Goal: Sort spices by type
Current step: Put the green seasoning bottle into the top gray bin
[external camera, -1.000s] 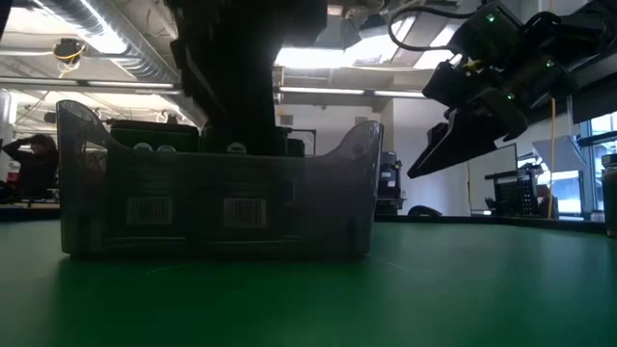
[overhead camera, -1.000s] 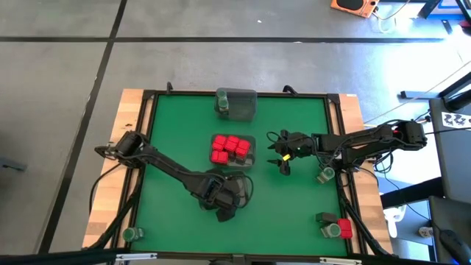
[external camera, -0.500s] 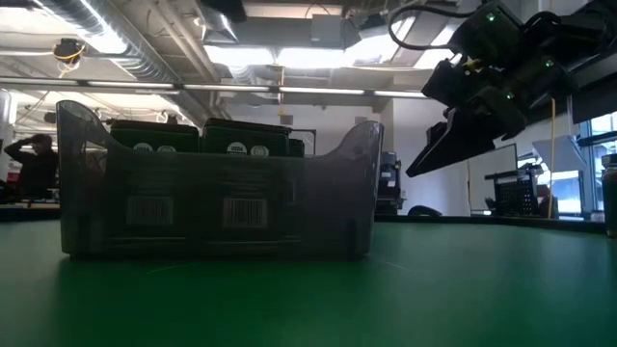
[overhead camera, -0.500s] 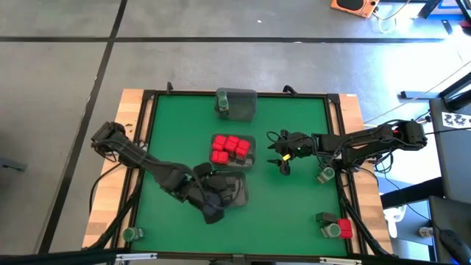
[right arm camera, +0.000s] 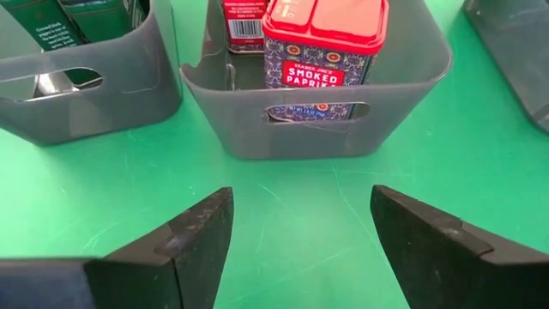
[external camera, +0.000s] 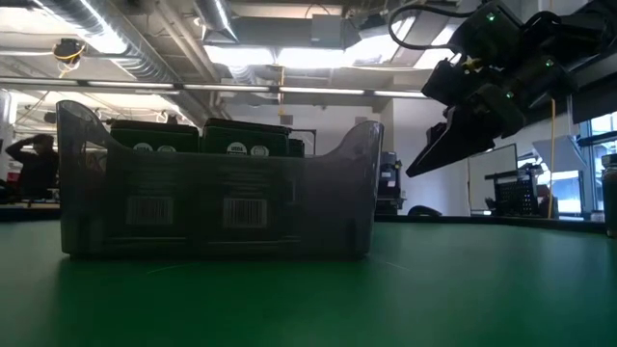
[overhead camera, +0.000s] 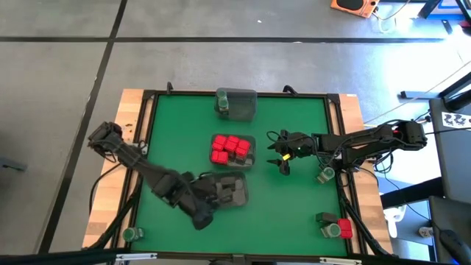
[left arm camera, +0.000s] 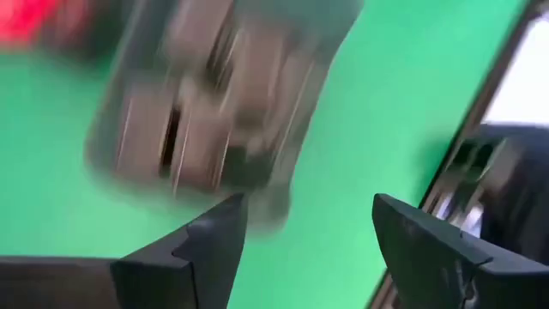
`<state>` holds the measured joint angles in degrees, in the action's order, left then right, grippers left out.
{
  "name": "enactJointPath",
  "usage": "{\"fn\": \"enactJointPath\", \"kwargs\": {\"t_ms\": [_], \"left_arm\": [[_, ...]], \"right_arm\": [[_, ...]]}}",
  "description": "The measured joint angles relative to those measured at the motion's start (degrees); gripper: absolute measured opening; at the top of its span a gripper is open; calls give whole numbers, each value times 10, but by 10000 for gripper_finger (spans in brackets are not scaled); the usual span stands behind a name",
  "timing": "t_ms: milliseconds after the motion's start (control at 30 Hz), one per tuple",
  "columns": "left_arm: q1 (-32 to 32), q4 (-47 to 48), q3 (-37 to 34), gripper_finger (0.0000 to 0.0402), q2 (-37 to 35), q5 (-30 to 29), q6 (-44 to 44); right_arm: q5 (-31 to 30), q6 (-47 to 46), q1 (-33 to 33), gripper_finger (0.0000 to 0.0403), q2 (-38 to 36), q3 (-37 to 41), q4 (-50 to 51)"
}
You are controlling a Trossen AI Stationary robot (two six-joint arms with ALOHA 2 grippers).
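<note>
In the high view, a clear tray of bright red boxes (overhead camera: 232,149) sits mid-table. A second tray of dark blocks (overhead camera: 227,189) stands nearer, and a third tray (overhead camera: 239,103) at the far edge holds a green-lidded jar (overhead camera: 222,104). My left gripper (overhead camera: 202,218) hovers open just near-left of the dark tray (left arm camera: 214,103) and holds nothing. My right gripper (overhead camera: 283,163) hangs open to the right of the red tray (right arm camera: 317,77), well above the table (external camera: 453,145). Loose spices stand on their bases on the mat: a green jar (overhead camera: 326,175), and a dark block (overhead camera: 325,218), red box (overhead camera: 344,228) and jar (overhead camera: 331,230) near the right corner.
Another green-lidded jar (overhead camera: 130,234) stands at the near-left corner. A raised black frame (overhead camera: 132,125) borders the green mat. Open mat lies left of the trays and between the right gripper and the near-right spices. Cables run along the right edge (overhead camera: 353,165).
My left gripper has risen out of the dark-block tray and drawn back toward the table's near-left, so it no longer blocks the low view of that tray. The tray and the right arm have stayed put.
</note>
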<state>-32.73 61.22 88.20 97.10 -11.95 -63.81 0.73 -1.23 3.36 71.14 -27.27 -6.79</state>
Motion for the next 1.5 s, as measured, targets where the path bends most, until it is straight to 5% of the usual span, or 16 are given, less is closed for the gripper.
{"fn": "enactJointPath", "kwargs": {"t_ms": [200,733,1500], "left_arm": [[-78,102,0,247,4,77,-145],[-238,115,-35,248,4,174,-241],[-339,151,-35,248,45,248,-262]], "right_arm": [[0,0,0,276,0,0,-11],[0,0,0,276,0,0,-13],[-1,2,0,276,0,0,-13]]}}
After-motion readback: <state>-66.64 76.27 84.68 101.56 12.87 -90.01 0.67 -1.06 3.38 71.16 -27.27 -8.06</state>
